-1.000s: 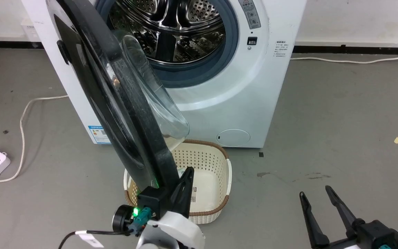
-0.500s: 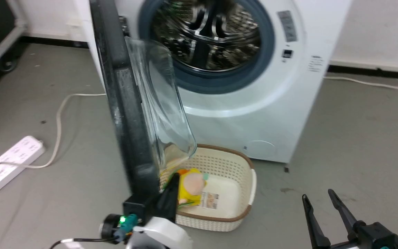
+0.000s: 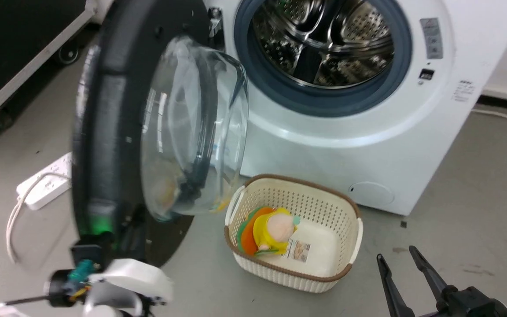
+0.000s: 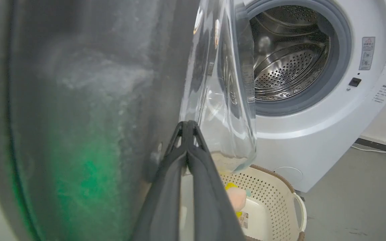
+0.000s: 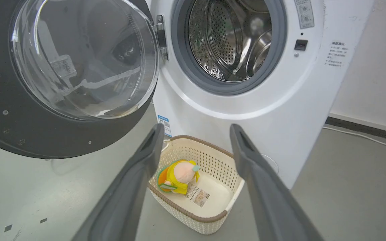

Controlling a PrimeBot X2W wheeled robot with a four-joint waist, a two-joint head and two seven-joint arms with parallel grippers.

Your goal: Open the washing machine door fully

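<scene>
My left gripper (image 4: 187, 124) has its two fingers pressed together, tip to tip. They lie just beside the inner face of the washing machine door (image 4: 79, 100), near its lower edge. The door stands swung wide to the left of the washing machine (image 3: 324, 145), with its glass bowl (image 3: 192, 127) bulging rightward and the steel drum (image 3: 324, 44) exposed. My right gripper (image 3: 395, 253) hangs at the near right, fingers apart. Between us on the floor (image 3: 456, 176) sits a cream basket (image 3: 280, 277) with a yellow plush toy (image 3: 271, 229) inside.

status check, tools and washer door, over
Left tool shut, beside washing machine door inner face. Right tool open, empty. Door wide open. Basket with toy on floor, apart from door.
</scene>
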